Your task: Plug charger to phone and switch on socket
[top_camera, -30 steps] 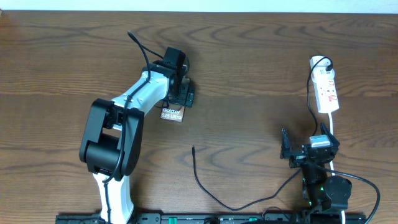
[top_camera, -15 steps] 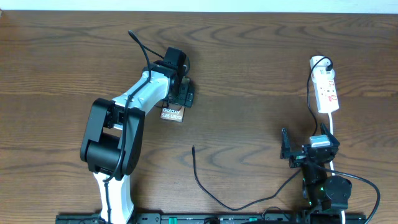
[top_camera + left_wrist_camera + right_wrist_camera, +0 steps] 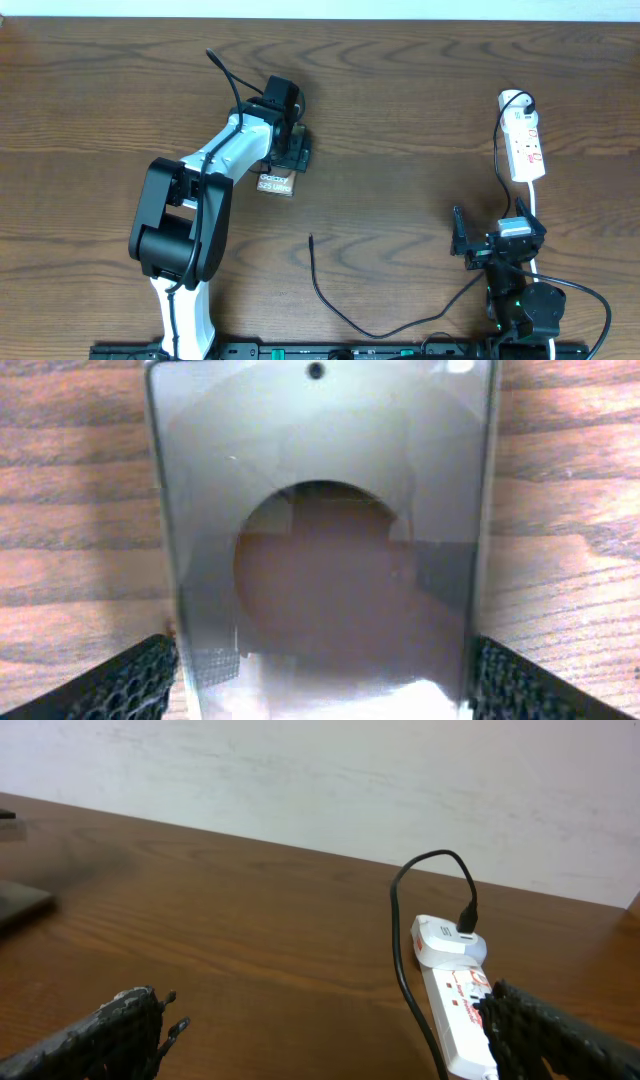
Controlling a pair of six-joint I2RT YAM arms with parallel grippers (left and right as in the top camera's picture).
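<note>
Shows white lettering "Galaxy S25 Ultra" on the near end of the phone, a flat, glossy grey-brown slab lying on the dark, wood-grained table, left of centre. Reads nothing legible in the red printing on the socket, a slim white plastic strip at the far right, with a white block at its far end taking a thin black lead. Traces the charger, a thin black cable, in a loose curve along the near edge, ending in a small plug tip on bare wood, well apart from the phone. Places the left gripper directly above the phone's far half, on a white-and-black arm stretched out from the near edge. Sets its textured black fingers wide, one at each long edge of the mirror-like glass, without settling whether touching or gripping. Finds the right gripper raised beside the socket's white cord, arm folded, jaws spread wide and holding nothing, facing the strip and a pale wall.
</note>
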